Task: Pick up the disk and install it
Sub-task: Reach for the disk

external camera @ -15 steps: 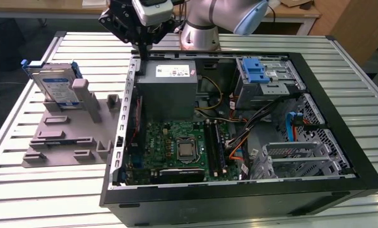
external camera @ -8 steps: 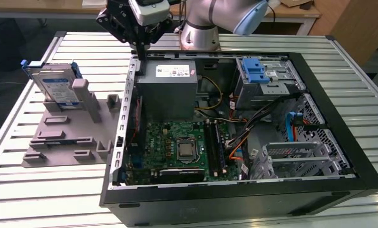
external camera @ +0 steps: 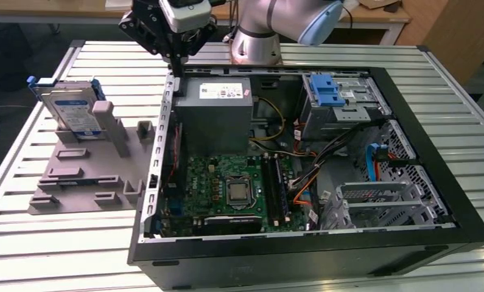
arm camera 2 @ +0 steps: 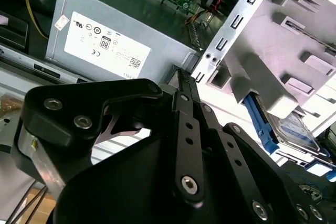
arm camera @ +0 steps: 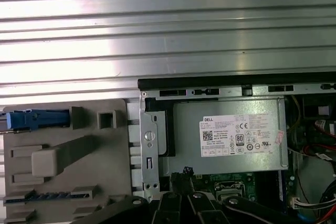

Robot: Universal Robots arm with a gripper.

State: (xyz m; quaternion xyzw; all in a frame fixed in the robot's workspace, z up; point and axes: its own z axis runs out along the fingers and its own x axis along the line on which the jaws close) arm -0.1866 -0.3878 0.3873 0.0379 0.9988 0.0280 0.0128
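Note:
The disk [external camera: 71, 108], a silver drive with a white-and-blue label in a blue caddy, stands tilted on edge in a grey holder [external camera: 79, 179] on the exterior view's left, outside the open computer case. In the first wrist view the disk [arm camera: 37, 120] shows edge-on as a blue strip; in the second wrist view the disk [arm camera 2: 296, 129] sits behind a grey post. My gripper [external camera: 176, 64] hangs above the case's back left corner, to the right of the disk and apart from it. In both wrist views the gripper [arm camera 2: 184, 77] [arm camera: 185, 172] has its black fingers together, holding nothing.
The open black case [external camera: 436, 152] lies on a slatted metal table [external camera: 30, 255]. Inside it are a grey power supply [external camera: 217, 115] with a white sticker, a green motherboard [external camera: 234, 188], loose cables, and a silver drive cage [external camera: 343, 100] with a blue latch at the back right.

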